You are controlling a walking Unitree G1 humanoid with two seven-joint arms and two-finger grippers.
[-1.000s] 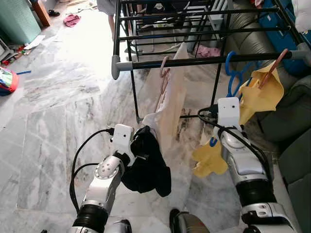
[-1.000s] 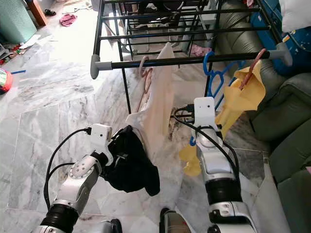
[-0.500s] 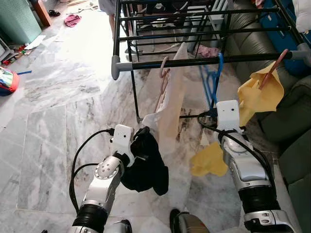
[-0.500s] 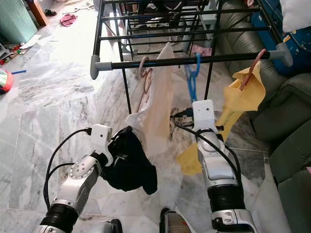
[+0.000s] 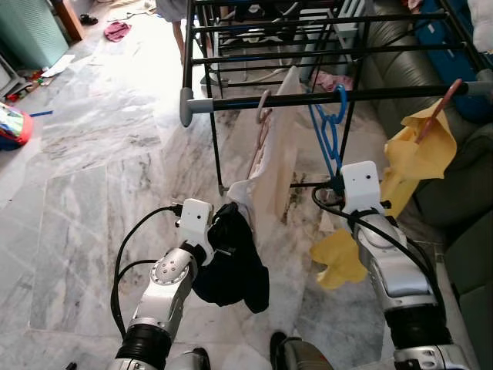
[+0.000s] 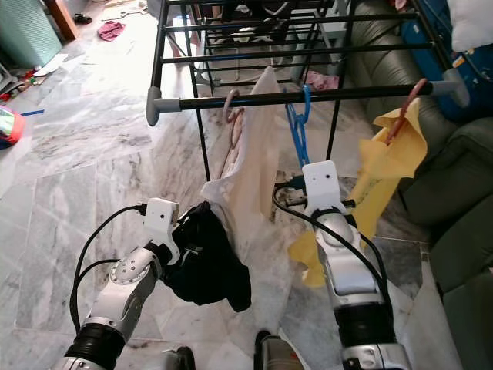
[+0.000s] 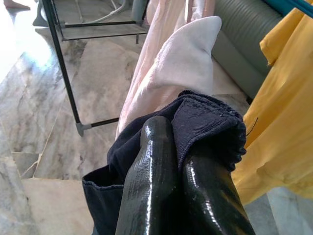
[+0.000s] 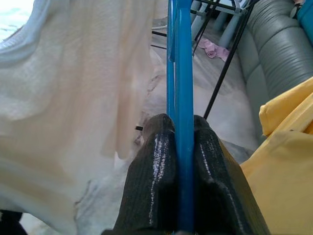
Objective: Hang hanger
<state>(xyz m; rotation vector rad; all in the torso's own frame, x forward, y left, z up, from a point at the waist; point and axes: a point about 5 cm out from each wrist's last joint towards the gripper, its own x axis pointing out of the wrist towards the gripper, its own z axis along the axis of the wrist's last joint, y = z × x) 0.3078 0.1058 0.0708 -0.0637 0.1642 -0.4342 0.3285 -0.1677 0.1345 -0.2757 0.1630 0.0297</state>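
no readable txt, labels or nos.

Head stereo pair: looking forward and down from above both arms, sharing the drying rack (image 5: 323, 96) and marble floor (image 5: 92, 193). Left wrist: close along the left claw (image 7: 183, 196), dark cloth (image 7: 205, 122) just ahead. Right wrist: close along the right claw (image 8: 182, 191), blue hanger (image 8: 178, 73) running ahead.

One drying rack (image 5: 308, 96). Three hangers on its front rail: a blue hanger (image 5: 327, 123), a pink hanger (image 5: 262, 108) and a reddish hanger (image 5: 441, 108). Three garments: a cream cloth (image 5: 279, 158), a yellow cloth (image 5: 420, 150) and a dark garment (image 5: 235, 262) (bunched, so hard to name). Two grippers.
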